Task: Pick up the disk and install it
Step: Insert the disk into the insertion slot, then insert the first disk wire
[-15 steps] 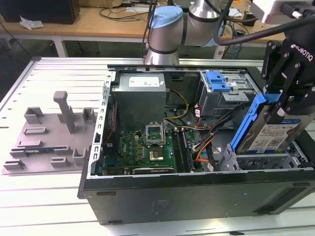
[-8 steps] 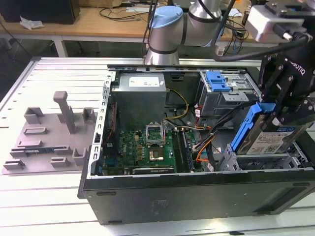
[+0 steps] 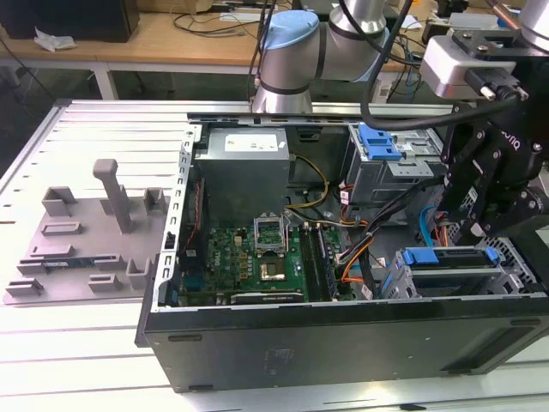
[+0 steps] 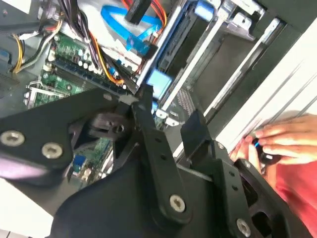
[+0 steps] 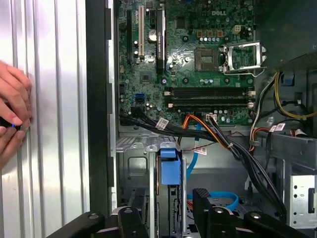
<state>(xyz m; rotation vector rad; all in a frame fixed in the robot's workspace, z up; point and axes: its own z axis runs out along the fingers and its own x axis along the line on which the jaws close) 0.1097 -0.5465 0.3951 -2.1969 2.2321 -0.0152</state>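
The disk (image 3: pixel 450 256), silver in a bright blue carrier frame, sits in the lower drive bay at the front corner of the open computer case (image 3: pixel 343 343), on the exterior view's right. My gripper (image 3: pixel 470 230) hangs just above it. In both wrist views the black fingers (image 5: pixel 203 201) stand on either side of the carrier's blue tab (image 5: pixel 169 167) with a gap on each side, so the gripper (image 5: pixel 168 203) is open and holds nothing. In the second wrist view the blue tab (image 4: pixel 159 82) lies just beyond the gripper (image 4: pixel 171 124).
Another blue bracket (image 3: pixel 377 142) tops the grey upper drive cage. Bundled cables (image 5: pixel 218 136) run between the motherboard (image 3: pixel 257 253) and the bays. A person's hand (image 5: pixel 12 119) holding a small dark object rests on the ribbed table beside the case. A grey fixture (image 3: pixel 86 232) lies on the exterior view's left.
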